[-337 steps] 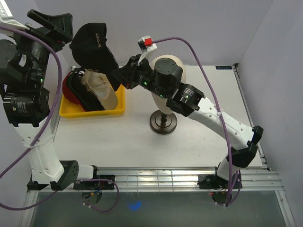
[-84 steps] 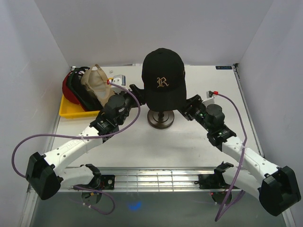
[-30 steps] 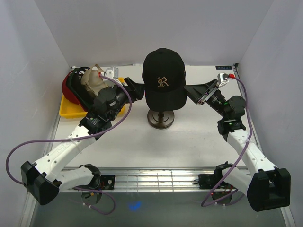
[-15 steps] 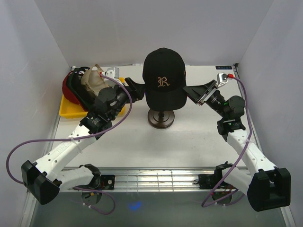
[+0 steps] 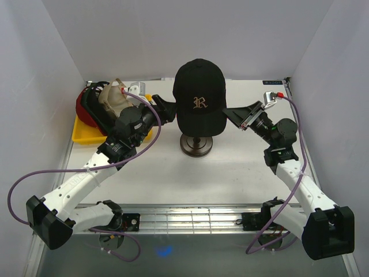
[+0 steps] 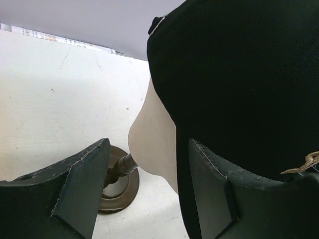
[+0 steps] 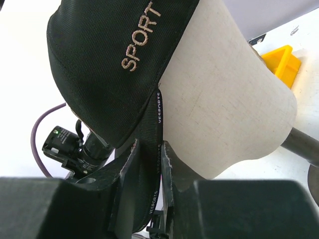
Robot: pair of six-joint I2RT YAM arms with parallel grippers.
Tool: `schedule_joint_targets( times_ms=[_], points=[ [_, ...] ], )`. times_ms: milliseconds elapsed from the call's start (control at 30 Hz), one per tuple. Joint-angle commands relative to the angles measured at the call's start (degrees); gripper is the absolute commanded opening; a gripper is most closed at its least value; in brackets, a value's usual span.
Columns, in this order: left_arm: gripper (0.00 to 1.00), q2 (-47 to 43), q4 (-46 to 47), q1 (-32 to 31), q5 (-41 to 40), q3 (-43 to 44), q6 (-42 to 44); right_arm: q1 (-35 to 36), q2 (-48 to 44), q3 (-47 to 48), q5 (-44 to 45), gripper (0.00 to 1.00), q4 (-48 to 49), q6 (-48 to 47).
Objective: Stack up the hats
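Note:
A black hat with a gold "R" (image 5: 199, 95) sits on the beige mannequin head. My right gripper (image 5: 230, 115) is at its right side. In the right wrist view its jaws (image 7: 149, 154) are shut on the hat's (image 7: 99, 64) lower edge and strap, against the head (image 7: 224, 99). My left gripper (image 5: 167, 109) is at the hat's left side, open. In the left wrist view the gripper (image 6: 147, 194) straddles the head (image 6: 154, 144) and the hat's (image 6: 239, 84) edge without pinching. More hats, a red one (image 5: 82, 112) and a tan one (image 5: 112, 101), are piled at the back left.
The piled hats lie in a yellow tray (image 5: 81, 134) at the back left, just behind my left forearm. The mannequin's dark round base (image 5: 196, 144) stands mid-table below the hat. White walls close in the back and both sides.
My right gripper's jaws have closed onto the black hat's lower edge. The hat has shifted very slightly. The left gripper has stayed open and moved down to the hat's left side.

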Motion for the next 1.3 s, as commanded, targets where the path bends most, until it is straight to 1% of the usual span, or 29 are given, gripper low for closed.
schedule_joint_targets(
  times_ms=[0,67,167,267,300,467,667,733,767,833,867,1000,1100,1200,1267],
  points=[
    [0.74,0.1,0.8,0.0,1.6,1.2,0.1,0.2,-1.0,-0.4,1.7,0.23,-3.8,-3.9],
    [0.73,0.1,0.8,0.0,1.9,0.8,-0.3,0.2,-1.6,0.4,2.1,0.21,-5.9,-5.8],
    [0.68,0.1,0.8,0.0,2.1,-0.3,-0.8,0.2,-2.2,0.4,2.6,0.2,-8.1,-7.2],
    [0.59,0.0,1.2,0.0,2.2,-1.5,-1.4,0.2,-2.1,0.4,2.8,0.18,-10.0,-8.5],
    [0.54,0.0,2.5,0.1,2.2,-1.8,-1.4,0.2,-2.1,-0.3,3.0,0.16,-10.2,-8.6],
    [0.52,-0.1,2.4,0.0,2.1,-3.3,-1.8,0.2,-1.6,-1.9,3.3,0.14,-10.0,-8.7],
    [0.52,-2.0,2.9,0.0,1.5,-4.2,-1.8,0.2,-0.3,-2.9,3.7,0.11,-11.2,-9.1],
    [0.54,-2.3,2.4,0.1,1.5,-4.0,-1.4,0.2,0.0,-3.1,3.9,0.1,-11.4,-9.0],
    [0.58,-2.3,2.3,0.0,1.6,-3.8,-1.2,0.2,0.1,-3.3,4.0,0.1,-11.6,-9.1],
    [0.62,-2.6,2.4,0.1,1.9,-3.6,-0.8,0.2,0.2,-3.2,4.4,0.1,-12.4,-9.3],
    [0.66,-2.8,2.7,0.0,1.9,-3.8,-0.7,0.2,0.2,-3.2,4.6,0.1,-12.6,-9.5],
    [0.7,-3.4,3.6,0.0,2.3,-4.3,-0.1,0.1,0.3,-3.2,5.2,0.1,-14.0,-9.8],
    [0.7,-4.0,3.6,0.1,2.0,-4.5,0.0,0.2,0.2,-3.1,5.8,0.1,-14.9,-10.2],
    [0.68,-4.5,3.6,0.0,2.1,-4.7,0.1,0.1,0.9,-2.7,5.4,0.13,-15.3,-10.1],
    [0.67,-4.7,3.3,0.0,1.7,-4.5,0.1,0.1,1.7,-2.6,4.9,0.13,-15.2,-10.0]
  ],
)
